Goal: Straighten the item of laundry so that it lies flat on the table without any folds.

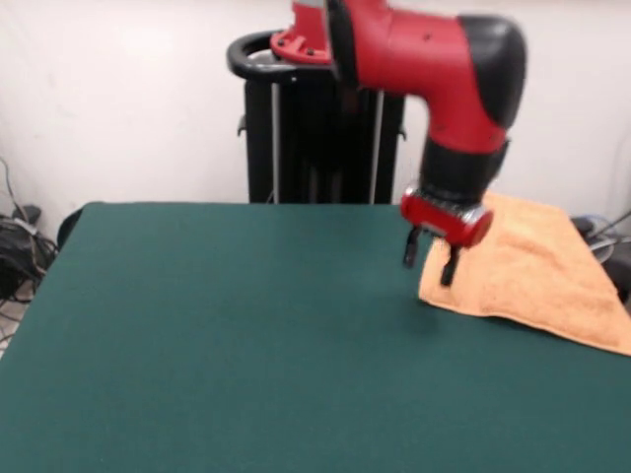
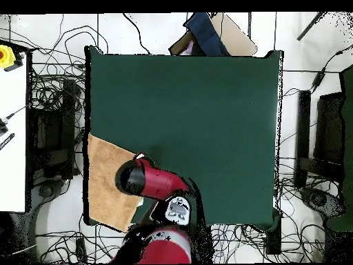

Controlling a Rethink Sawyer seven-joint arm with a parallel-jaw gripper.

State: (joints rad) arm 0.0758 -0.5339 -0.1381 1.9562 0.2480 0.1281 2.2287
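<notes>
The item of laundry [image 1: 527, 271], an orange-tan towel, lies at an angle on the far right part of the dark green table [image 1: 246, 335]. Its near edge looks slightly raised off the felt. My gripper [image 1: 429, 260] hangs open just over the towel's left corner, its two black fingers [image 1: 409, 252] apart with nothing between them. In the overhead view the towel [image 2: 107, 179] sits at the left edge of the table [image 2: 207, 117], and the red arm [image 2: 152, 181] covers the towel's right side and hides the gripper.
Cables lie all round the table on the floor. A cardboard box with a blue thing [image 2: 207, 34] sits beyond the table's top edge. A white bench with a red button [image 2: 8, 56] stands at the left. The black pedestal [image 1: 315, 138] rises behind the table.
</notes>
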